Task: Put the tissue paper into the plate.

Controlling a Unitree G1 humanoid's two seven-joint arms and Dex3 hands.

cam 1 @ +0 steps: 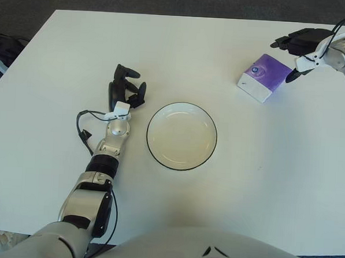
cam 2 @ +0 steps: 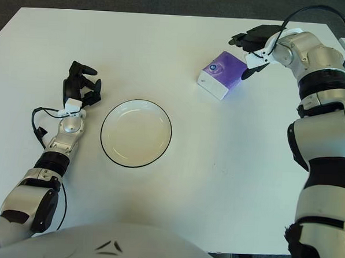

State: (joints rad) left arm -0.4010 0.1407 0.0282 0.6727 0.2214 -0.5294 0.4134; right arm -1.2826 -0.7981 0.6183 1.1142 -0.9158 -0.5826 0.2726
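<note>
- The left hand (cam 1: 126, 87) shows at centre-left of the frame, just left of the plate, its dark fingers loosely curled and holding nothing; it takes no part for now.
- The plate (cam 1: 182, 136), white with a thin dark rim, sits on the white worktop (cam 1: 78, 55) near the middle of the frame and has nothing in it.
- The tissue paper (cam 2: 221, 74), a small purple-and-white pack, lies on the worktop in the upper right, well apart from the plate, up and to the right of it.
- The pack's long axis runs on a diagonal, from upper right down to lower left, so its white end faces roughly toward the plate.
- The right hand (cam 2: 255, 44) is at the upper right, just beyond the pack's far upper-right corner, with fingers spread apart and not closed on anything.
- Whether a fingertip touches the pack cannot be told; the hand looks poised beside and slightly above it.
- The pack lies just down and to the left of the right hand, and far from the left hand, so the right arm is plainly the nearer one for the pickup.
- Judging from this, the grasp has not yet been made, and the carry toward the plate would run down and to the left across the worktop.
</note>
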